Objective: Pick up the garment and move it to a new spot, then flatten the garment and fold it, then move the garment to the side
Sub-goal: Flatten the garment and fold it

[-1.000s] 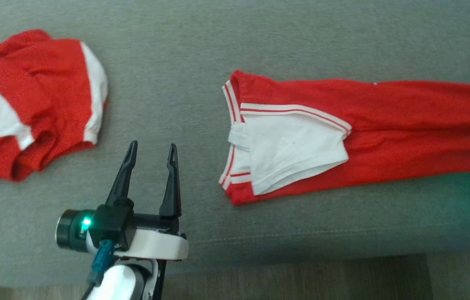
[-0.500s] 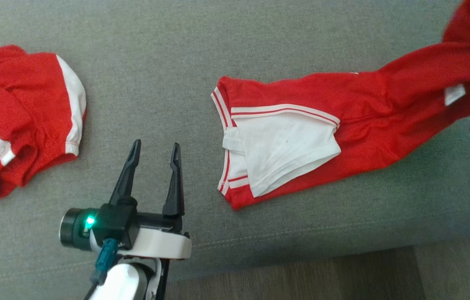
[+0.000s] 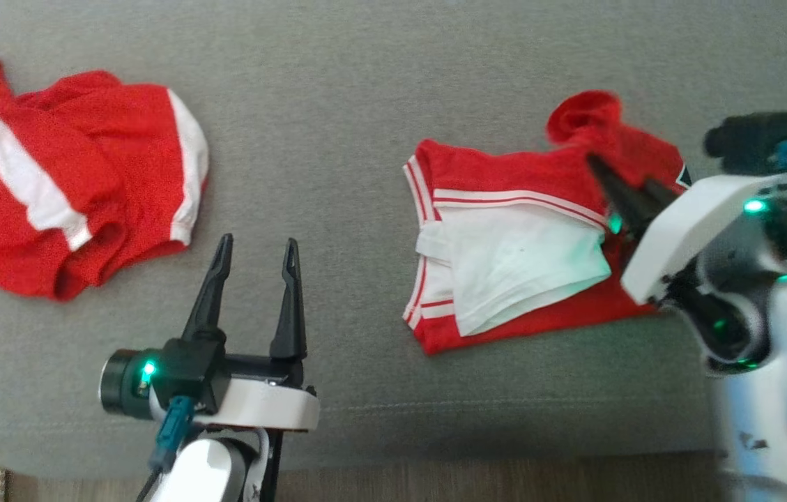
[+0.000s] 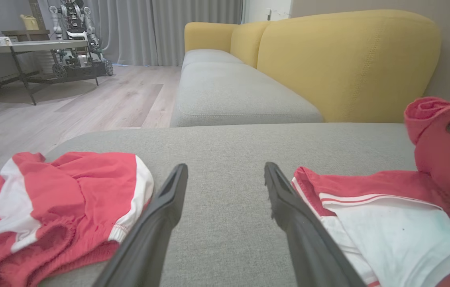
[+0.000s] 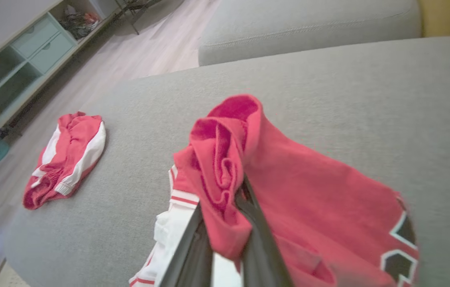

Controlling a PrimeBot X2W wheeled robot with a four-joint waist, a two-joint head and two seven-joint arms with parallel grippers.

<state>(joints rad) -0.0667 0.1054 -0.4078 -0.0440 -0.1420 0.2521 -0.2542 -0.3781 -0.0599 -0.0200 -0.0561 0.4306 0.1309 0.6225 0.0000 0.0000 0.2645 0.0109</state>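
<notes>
Right gripper (image 3: 616, 183): pinching shut on a bunched red end of the garment (image 3: 505, 164), holding it raised off the cushion.
Rest of garment: lying flat beneath those fingers, long axis running ahead and leftward of the tips.
Left gripper (image 3: 256, 245): hovering with jaws wide, gripping nothing; garment lying near, off to its right.
Nearer arm: the right, probably carrying the end forward to fold.

Garment (image 3: 498, 167) no longer stretched long toward right. Right half now lifted off grey cushion (image 3: 337, 104), carried leftward and doubled back toward striped end. Right pincer (image 3: 620, 178) comes fully into head view, fingers clamped on bunched red end (image 5: 225, 135), held raised above cushion. Head camera itself shifts between pictures, so whole scene slides.
</notes>
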